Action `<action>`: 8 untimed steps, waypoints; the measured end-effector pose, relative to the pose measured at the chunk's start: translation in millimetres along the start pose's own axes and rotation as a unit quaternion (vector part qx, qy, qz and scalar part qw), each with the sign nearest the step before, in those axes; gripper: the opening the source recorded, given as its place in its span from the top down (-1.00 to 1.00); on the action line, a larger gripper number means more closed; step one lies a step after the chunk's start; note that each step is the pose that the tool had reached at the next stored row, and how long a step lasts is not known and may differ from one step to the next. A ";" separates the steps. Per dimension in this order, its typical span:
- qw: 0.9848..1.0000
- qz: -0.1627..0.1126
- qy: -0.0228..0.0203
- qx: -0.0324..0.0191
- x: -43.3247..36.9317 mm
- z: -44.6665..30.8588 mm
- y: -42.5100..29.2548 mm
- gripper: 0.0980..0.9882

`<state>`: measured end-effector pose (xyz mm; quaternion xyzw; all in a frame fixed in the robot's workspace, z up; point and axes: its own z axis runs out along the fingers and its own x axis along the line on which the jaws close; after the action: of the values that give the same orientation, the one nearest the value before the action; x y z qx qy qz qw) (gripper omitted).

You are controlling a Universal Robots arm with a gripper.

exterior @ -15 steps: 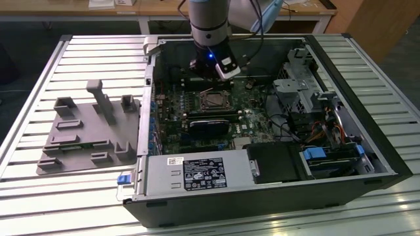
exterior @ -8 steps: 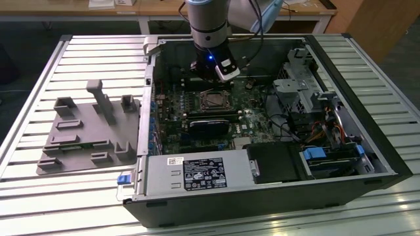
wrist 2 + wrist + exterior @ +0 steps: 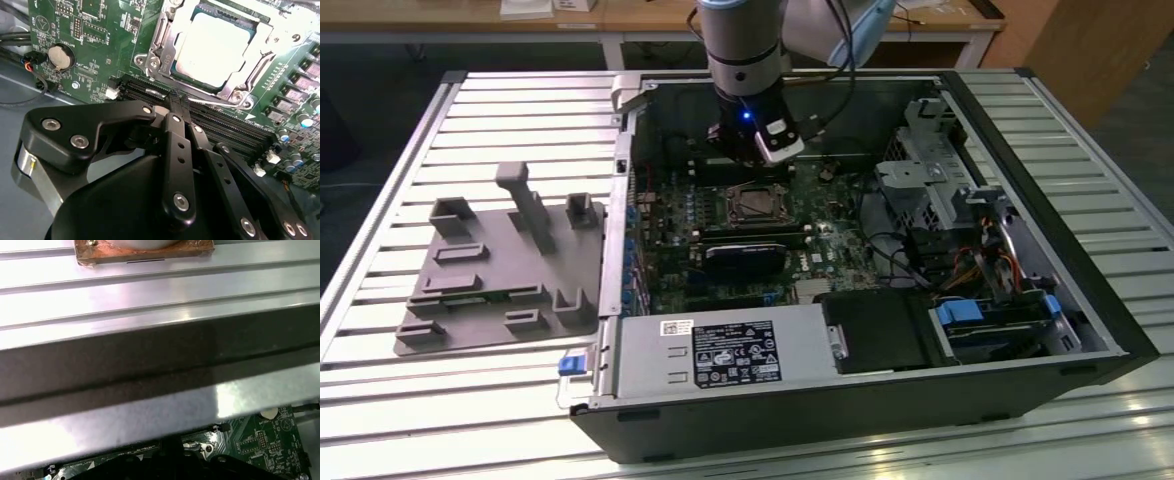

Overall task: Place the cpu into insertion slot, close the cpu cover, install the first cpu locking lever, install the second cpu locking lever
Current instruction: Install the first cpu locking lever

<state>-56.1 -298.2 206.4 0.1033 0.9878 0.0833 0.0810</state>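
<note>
I am holding my gripper [image 3: 178, 102] with its fingers pressed together at the tips and nothing between them. It is hanging low inside the open computer case [image 3: 1014, 330], with the tips seemingly just above the long black connector slots [image 3: 225, 127]. I judge that this closed, empty pose is meant for pushing or hooking small socket hardware rather than carrying a part. Just beyond my fingertips the cpu [image 3: 212, 44] is sitting in the insertion slot [image 3: 754, 203], lying flat and square to it, which is where it has to be before anything can clamp it. It is showing as a small flat square with a pale silver-grey metal top, glaring almost white under the light. The cpu cover [image 3: 167, 42] is lying down around it, a thin silver frame whose square window is letting the chip's top show through. It appears closed and bearing on the chip's edges, but I cannot tell whether the locking levers are latched. Farther out to one side of my fingers, a round coin cell battery [image 3: 61, 56] is sitting on the green motherboard [image 3: 95, 30]. In the first wrist view the case's metal wall [image 3: 150, 365] is rising close beside me. Well away from me, outside the case, a grey moulded fixture [image 3: 494, 270] is resting on the slatted table [image 3: 400, 150].
</note>
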 end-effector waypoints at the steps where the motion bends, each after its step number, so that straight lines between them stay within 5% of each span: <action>1: 1.000 0.000 0.000 0.002 0.3 0.3 1.1 0.98; 8: 1.000 0.004 -0.004 0.016 1.3 2.7 2.7 0.98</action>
<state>-56.3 -294.9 204.2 0.1086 0.9883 0.0676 0.0832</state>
